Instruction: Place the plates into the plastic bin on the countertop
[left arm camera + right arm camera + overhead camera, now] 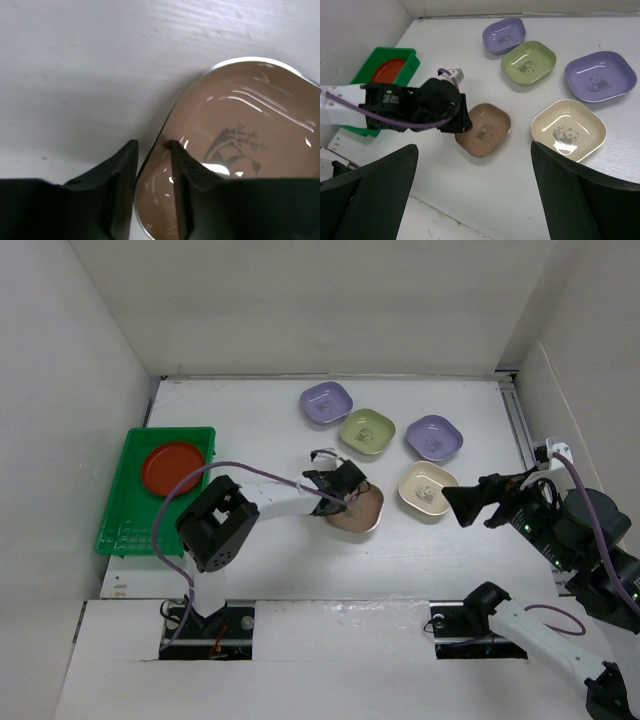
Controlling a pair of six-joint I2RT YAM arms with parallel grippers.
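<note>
My left gripper (152, 146) straddles the near-left rim of the brownish-pink plate (250, 115), one finger inside the dish and one outside, closing on the rim. That plate (362, 513) rests on the countertop (260, 420) at the middle. Behind it lie a lilac plate (326, 402), an olive-green plate (367, 431), a second lilac plate (434, 437) and a cream plate (427, 488). The green plastic bin (120, 515) at the left holds a red-brown plate (172, 468). My right gripper (475, 192) hangs open above the countertop, right of the cream plate, holding nothing.
White walls close in the countertop on the left, back and right. The left arm (270, 500) stretches from its base across the bare surface between the bin and the plates. A purple cable (215, 472) loops over it.
</note>
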